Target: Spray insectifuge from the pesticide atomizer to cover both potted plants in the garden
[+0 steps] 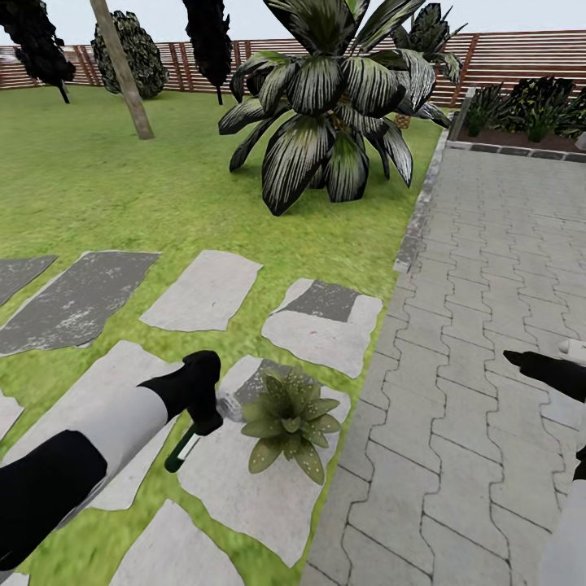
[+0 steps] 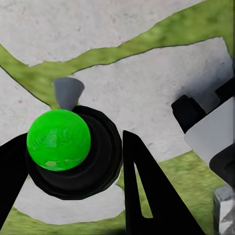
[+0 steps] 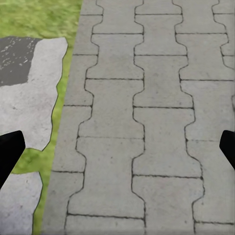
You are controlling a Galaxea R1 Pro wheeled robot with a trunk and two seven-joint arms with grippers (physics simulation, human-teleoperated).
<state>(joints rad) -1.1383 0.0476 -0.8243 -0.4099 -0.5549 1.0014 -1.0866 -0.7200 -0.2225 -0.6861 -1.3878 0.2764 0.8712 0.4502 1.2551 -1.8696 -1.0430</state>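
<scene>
Gripping the pesticide atomizer [image 1: 185, 446] in closed left jaws, right jaws gaping empty — nozzle tilting, risking misting stepping stone [image 1: 244, 488] beside the potted plant [image 1: 291, 422].

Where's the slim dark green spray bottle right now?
In the head view, the slim dark green spray bottle is low and left of centre, gripped in the left gripper over a grey stepping stone, just left of the small light-green leafy plant.
</scene>
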